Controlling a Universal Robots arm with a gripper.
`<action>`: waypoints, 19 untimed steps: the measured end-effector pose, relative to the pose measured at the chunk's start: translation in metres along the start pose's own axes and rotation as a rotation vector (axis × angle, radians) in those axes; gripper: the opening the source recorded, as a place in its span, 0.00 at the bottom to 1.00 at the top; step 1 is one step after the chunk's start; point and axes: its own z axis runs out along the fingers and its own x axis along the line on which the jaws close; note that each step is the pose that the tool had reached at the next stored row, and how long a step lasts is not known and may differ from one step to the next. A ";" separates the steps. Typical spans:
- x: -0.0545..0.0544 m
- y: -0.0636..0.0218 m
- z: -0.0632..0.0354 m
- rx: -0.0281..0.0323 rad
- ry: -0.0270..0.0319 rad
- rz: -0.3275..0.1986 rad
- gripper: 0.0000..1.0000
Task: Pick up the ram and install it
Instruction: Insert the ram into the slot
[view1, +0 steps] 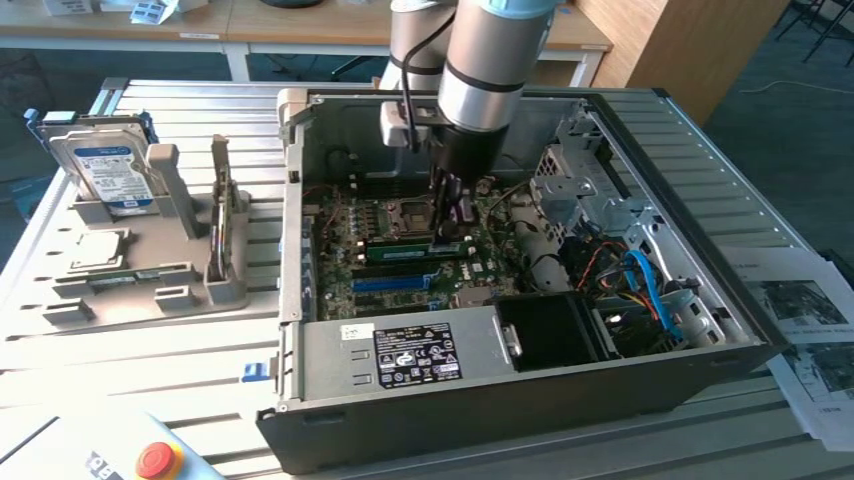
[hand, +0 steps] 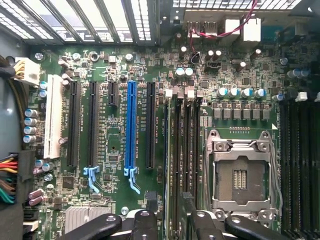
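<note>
Inside the computer case, the open pincer stands over the ram, seated near the CPU socket. The thin, stiff board looks fragile, best gripped by its long edges.

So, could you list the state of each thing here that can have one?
Computer case: side open, motherboard exposed.
Gripper: open, low over the memory slots.
RAM stick: standing in a slot beside the gripper.
CPU socket: empty.
Blue expansion slot: empty.
Hard drive: upright in the grey holder.

Green motherboard, long blue slot, empty CPU socket
</note>
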 end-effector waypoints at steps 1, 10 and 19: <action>0.000 0.0001 -0.0014 0.0000 0.0001 0.000 0.31; 0.000 0.0007 -0.0112 0.0000 0.0000 0.000 0.31; 0.000 0.0014 -0.0239 0.0000 0.0001 0.000 0.31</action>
